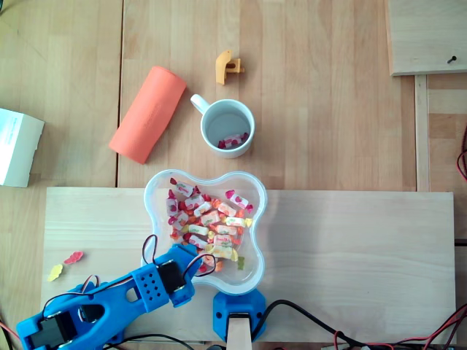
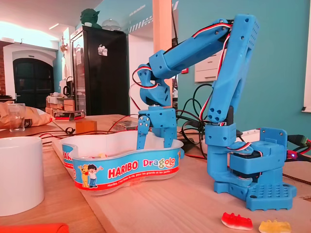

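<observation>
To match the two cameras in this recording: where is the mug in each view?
Overhead view: mug near the centre, just above the tub, handle to the upper left.
Fixed view: mug at the lower left edge, cut off by it, left of the tub.
Shared landmark: the tub of sweets beside it.

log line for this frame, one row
gripper: open, tips down in candy tub | candy tub: holds wrapped candies | white mug: near tub, few candies inside
</observation>
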Controlling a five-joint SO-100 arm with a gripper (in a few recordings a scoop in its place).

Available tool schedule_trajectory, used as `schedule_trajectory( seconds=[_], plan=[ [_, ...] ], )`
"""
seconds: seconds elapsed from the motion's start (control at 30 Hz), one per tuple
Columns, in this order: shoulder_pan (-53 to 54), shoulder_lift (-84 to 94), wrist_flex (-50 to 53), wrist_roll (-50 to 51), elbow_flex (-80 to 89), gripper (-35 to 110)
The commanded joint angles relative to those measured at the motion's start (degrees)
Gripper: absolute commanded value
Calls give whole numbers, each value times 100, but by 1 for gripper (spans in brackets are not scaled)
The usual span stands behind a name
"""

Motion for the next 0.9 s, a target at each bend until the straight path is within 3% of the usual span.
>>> schedule_trajectory(
  seconds=[0.0,0.87],
  plan=[
    [97,167,-97,-97,-35,24],
    [158,167,-457,-105,360,23]
  ],
)
